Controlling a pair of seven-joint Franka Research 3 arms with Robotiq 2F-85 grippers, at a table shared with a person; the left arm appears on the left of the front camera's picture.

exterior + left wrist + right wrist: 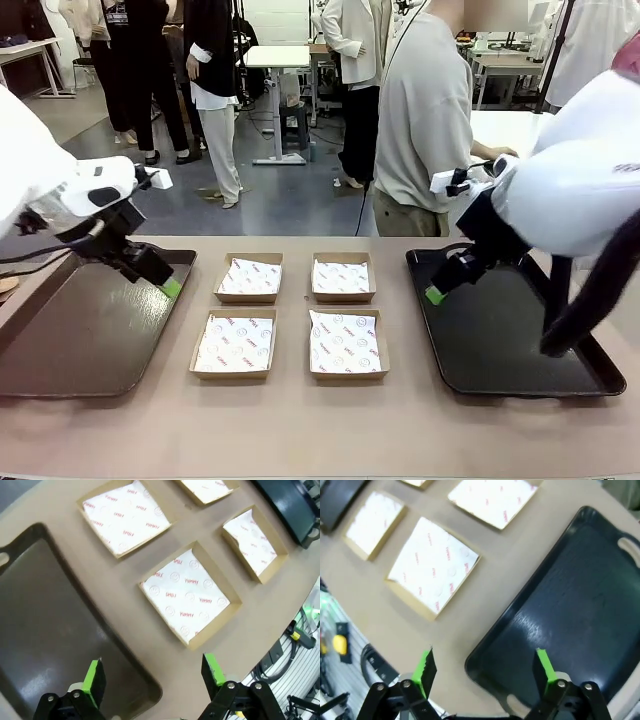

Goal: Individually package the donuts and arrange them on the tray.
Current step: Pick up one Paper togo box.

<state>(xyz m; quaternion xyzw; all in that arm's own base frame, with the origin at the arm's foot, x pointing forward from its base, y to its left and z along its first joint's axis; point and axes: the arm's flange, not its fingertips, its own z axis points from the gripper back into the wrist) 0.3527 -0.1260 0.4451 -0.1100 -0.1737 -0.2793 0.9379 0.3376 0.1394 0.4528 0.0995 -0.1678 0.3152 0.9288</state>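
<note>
The donuts are out of view. My left gripper (166,284) hangs open over the right edge of the left dark tray (70,340), with nothing between its green pads. In the left wrist view the left gripper (155,669) is above that tray's corner (75,645). My right gripper (436,292) stands open and empty above the left edge of the right dark tray (500,340). The right wrist view has the right gripper (487,664) over the tray's corner (570,620).
Several brown cardboard boxes lined with printed paper lie between the trays, among them one at the front left (233,344) and one at the back right (342,277). A person (425,120) stands at the far side of the table, behind the right tray.
</note>
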